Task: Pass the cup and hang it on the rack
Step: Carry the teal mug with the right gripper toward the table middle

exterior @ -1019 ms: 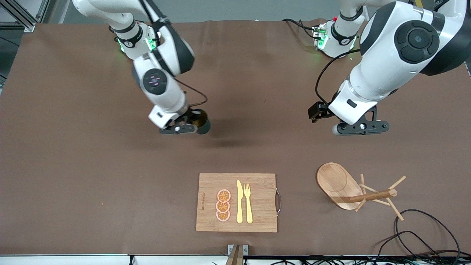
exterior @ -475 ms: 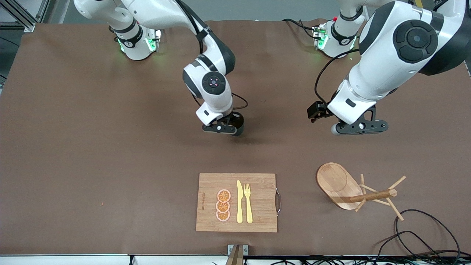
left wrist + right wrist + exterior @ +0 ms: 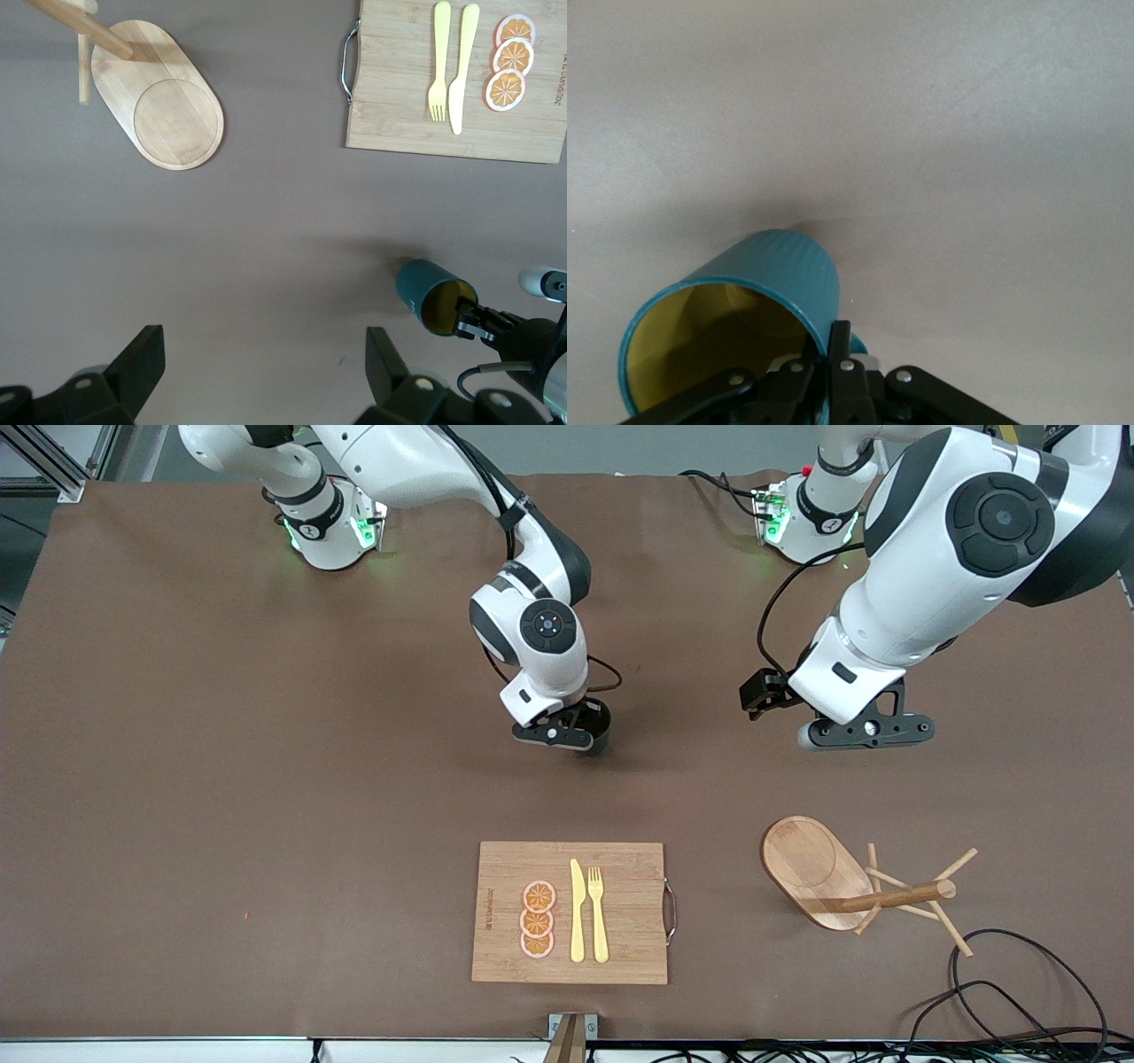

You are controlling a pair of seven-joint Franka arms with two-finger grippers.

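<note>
cup (image 3: 602,731) mostly hidden under right gripper (image 3: 567,737), rack (image 3: 151,97) pegs cut off in left wrist view

Cup (image 3: 775,274) teal, mustard inside; rack (image 3: 819,864) light wood; tbl (image 3: 221,797) brown.

**Both arms up off the table, right one's got a grip**

Right arm reaches in toward the table's middle, wrist bent down, right gripper (image 3: 578,737) pinched tight. Left arm just waits, elbow high, left gripper (image 3: 866,731) hovering with fingers (image 3: 142,363) spread wide.
</note>
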